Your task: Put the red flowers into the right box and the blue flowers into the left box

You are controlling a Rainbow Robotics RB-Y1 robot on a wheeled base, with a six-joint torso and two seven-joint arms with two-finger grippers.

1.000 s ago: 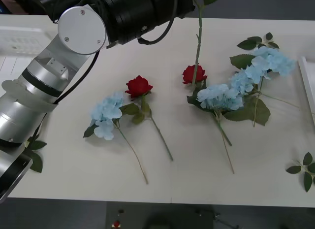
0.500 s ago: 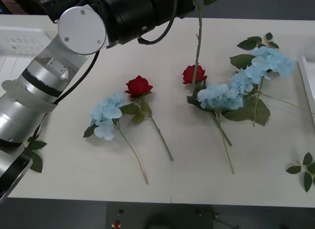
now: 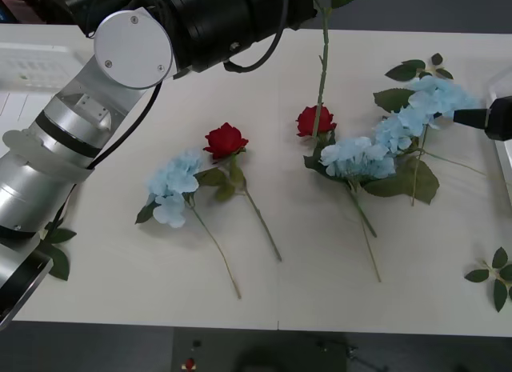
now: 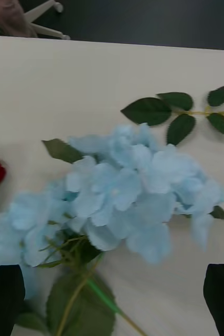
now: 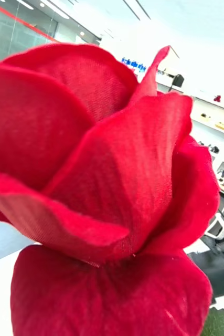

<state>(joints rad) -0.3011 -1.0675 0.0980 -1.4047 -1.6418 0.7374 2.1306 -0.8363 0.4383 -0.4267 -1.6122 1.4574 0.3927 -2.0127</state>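
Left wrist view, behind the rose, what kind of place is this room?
Probably a robotics lab or showroom, not a flower shop. Behind the red rose are bright ceiling lights, a glass wall and shelves of small items. In the front view the flowers lie on a plain white table.

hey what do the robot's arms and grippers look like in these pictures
The left arm is built of silver-grey cylindrical segments with black bands, a round pale-grey joint cap with small screws, and a large glossy black section at the top of the front view, with thin black cables looping from it. The right gripper has black fingers with rounded tips; the right arm's end is black and tapered.
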